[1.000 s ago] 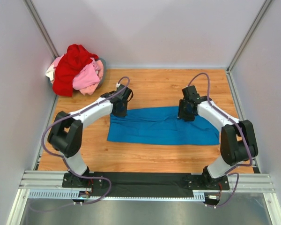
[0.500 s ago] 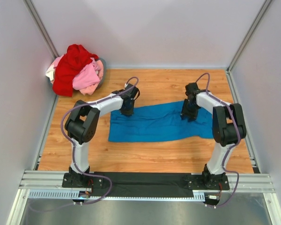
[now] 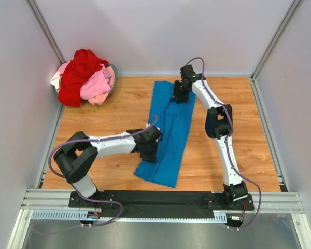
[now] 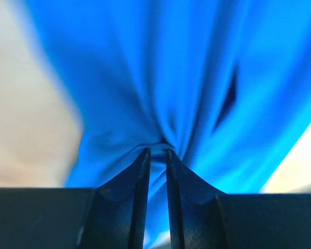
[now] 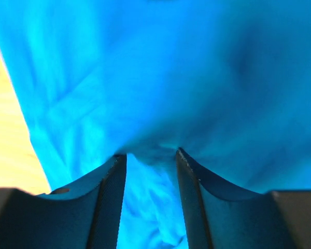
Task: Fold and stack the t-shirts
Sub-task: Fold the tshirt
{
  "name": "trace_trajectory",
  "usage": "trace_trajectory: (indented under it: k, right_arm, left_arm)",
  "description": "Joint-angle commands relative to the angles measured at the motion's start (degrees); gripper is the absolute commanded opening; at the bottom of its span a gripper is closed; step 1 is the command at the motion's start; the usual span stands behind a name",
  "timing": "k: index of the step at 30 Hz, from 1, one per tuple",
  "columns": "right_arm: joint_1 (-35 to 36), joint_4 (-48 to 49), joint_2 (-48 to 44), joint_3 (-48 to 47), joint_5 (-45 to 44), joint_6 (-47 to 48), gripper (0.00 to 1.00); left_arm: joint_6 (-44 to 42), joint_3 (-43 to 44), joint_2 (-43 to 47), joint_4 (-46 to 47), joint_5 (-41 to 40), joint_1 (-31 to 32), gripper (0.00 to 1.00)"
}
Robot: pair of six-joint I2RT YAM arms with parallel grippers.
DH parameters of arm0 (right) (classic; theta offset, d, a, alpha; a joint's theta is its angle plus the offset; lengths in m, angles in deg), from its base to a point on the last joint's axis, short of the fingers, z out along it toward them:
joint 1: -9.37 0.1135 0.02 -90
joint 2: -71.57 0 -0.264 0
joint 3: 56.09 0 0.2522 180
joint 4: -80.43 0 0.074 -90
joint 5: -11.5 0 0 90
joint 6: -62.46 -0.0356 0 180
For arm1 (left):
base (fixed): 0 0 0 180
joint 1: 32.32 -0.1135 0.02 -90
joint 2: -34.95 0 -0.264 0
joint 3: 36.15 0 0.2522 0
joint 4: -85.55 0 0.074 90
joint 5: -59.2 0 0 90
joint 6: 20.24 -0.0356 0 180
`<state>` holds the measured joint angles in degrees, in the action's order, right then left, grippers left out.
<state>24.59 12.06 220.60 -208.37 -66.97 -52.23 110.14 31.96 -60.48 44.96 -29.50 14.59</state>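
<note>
Hands both fastened on the blue shirt, drawn into a long narrow strip across the desk. Left hand clenched on a thin pinch of blue cloth near the strip's near end, fingers almost together, folds fanning away from the tips, a loose tail of cloth lying just past this hand toward the arm bases. Right hand grasping a thicker bunch at the strip's far end, jaws standing wider apart with cloth packed between. Well off to the left of both hands, in the far corner, a heap: red shirt on top, pink shirt beside and under it, a sliver of whitish shirt at the heap's left edge.
</note>
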Motion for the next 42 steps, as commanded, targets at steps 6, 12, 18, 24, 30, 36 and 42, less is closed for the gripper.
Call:
trace_trajectory:
  k: [6,12,18,24,30,36,42]
  right_arm:
    - [2.0,3.7,3.1,0.4,4.3,-0.4,0.49]
    - [1.8,1.8,-0.1,1.2,4.5,2.2,0.50]
    - [2.0,0.6,-7.3,1.9,6.6,4.6,0.54]
    - [2.9,-4.3,-17.3,4.6,3.9,8.5,0.58]
    - [7.7,-2.3,-36.7,30.8,2.2,8.0,0.37]
    - [19.2,5.2,-52.7,55.2,0.8,2.8,0.00]
    - [32.0,10.0,-60.7,66.6,2.4,-3.5,0.00]
  left_arm:
    - [9.7,0.0,7.4,-11.5,0.6,7.2,0.29]
    - [6.4,7.4,13.9,-23.0,-3.1,7.3,0.33]
    - [3.7,12.4,20.3,-27.7,-11.4,7.3,0.48]
    - [1.1,9.2,21.8,-22.4,-11.1,6.9,0.35]
    - [1.4,3.3,22.1,-18.5,-12.5,6.6,0.23]
    - [1.3,-7.4,24.3,-6.3,-9.9,6.3,0.00]
    - [2.2,-17.9,24.5,9.3,-5.2,5.1,0.00]
